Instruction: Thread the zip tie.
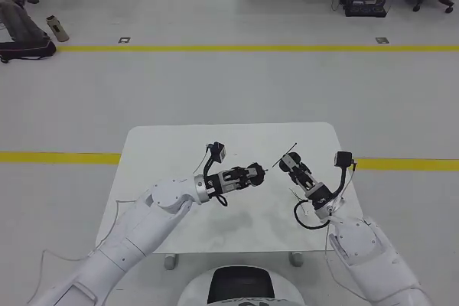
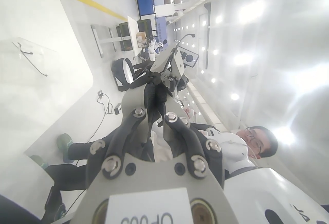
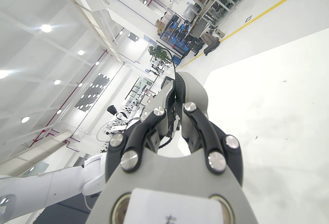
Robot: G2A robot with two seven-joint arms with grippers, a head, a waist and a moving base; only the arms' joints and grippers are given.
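The zip tie (image 1: 288, 152) is a thin black strap held in the air above the white table (image 1: 168, 153). My right gripper (image 1: 284, 163) is shut on it. In the right wrist view the zip tie (image 3: 173, 65) rises from between the pads and curves away. My left gripper (image 1: 262, 171) hangs just to the left of the right one, tip to tip, with its fingers (image 2: 150, 96) pressed together. Something small and dark sits at their tips, and I cannot tell whether it is the tie's end. The right gripper (image 2: 168, 68) is straight ahead, with the strap's free end (image 2: 187, 36) curling off it.
Both grippers hover over the table's middle to right part. The table's far edge (image 1: 229, 125) and right edge (image 1: 350, 183) are close by. A thin dark bent line (image 2: 32, 63) shows on the table surface off to one side.
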